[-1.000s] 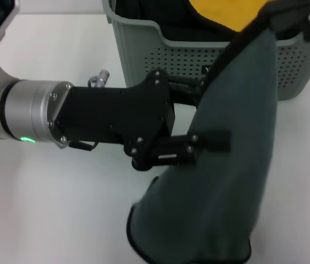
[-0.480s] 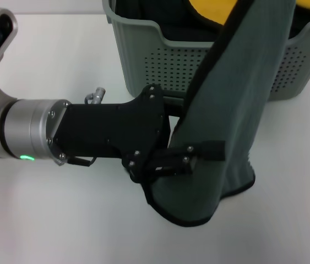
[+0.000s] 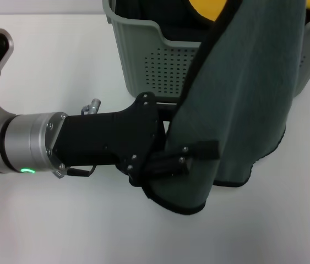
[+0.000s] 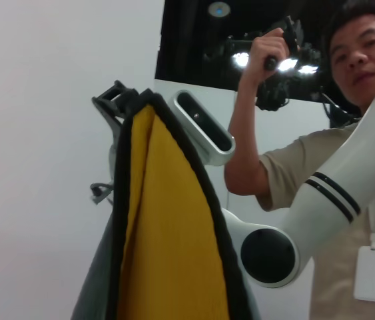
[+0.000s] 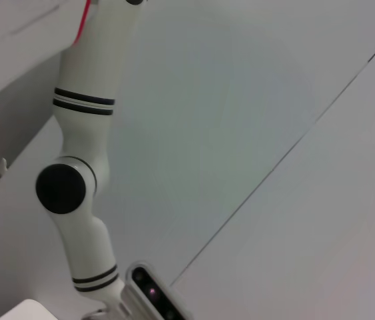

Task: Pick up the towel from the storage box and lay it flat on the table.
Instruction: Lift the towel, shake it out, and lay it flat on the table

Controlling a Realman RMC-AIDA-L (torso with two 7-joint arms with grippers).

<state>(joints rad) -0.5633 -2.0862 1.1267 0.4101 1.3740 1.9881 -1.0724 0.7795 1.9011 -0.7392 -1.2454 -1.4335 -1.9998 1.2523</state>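
The dark grey-green towel (image 3: pixel 243 82) hangs upright in front of the storage box (image 3: pixel 143 55), with its lower hem just above the white table (image 3: pixel 50 220). My left gripper (image 3: pixel 190 157) reaches in from the left and is part open at the towel's lower left edge, with one finger across its front. My right gripper is above the head view. In the left wrist view the right gripper (image 4: pixel 115 103) pinches the top of the hanging cloth, which shows a grey-green face (image 4: pixel 97 293) and a yellow face (image 4: pixel 167 233) with black edging.
Yellow cloth (image 3: pixel 205 6) shows inside the box behind the towel. Bare table lies in front and to the left. A person (image 4: pixel 367 60) stands beyond my right arm (image 4: pixel 334 193) in the left wrist view. The right wrist view shows only a white arm and the ceiling.
The towel has been lifted. Its lower part, which swung in the air toward the front, now hangs free. The right gripper rose out of the head view. The left gripper shifted slightly left.
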